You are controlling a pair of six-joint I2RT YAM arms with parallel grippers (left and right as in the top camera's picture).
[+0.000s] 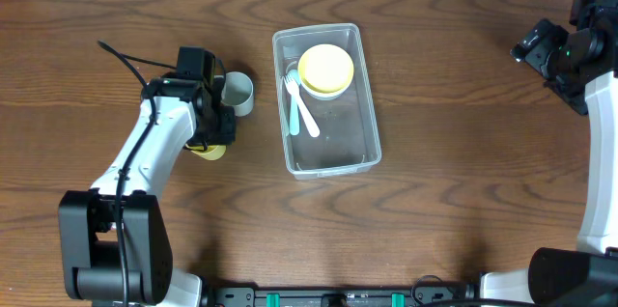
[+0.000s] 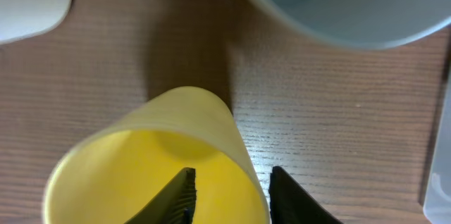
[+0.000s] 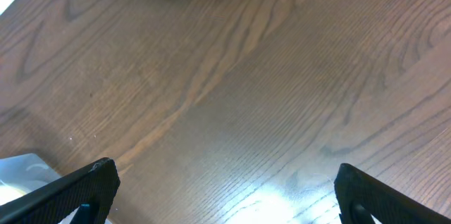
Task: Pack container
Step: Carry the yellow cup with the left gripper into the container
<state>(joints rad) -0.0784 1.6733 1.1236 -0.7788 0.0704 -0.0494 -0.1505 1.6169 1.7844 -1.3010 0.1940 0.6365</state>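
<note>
**Left gripper on the yellow cup**

Your left gripper (image 2: 232,182) straddled the wall of the yellow cup (image 2: 141,153), jaws narrow; a firm pinch could not be told. Your right gripper (image 3: 225,199) hung wide open, well apart from the container (image 1: 338,148) at mid-table.

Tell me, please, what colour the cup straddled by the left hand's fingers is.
The cup is yellow; the left wrist view shows it best.
</note>
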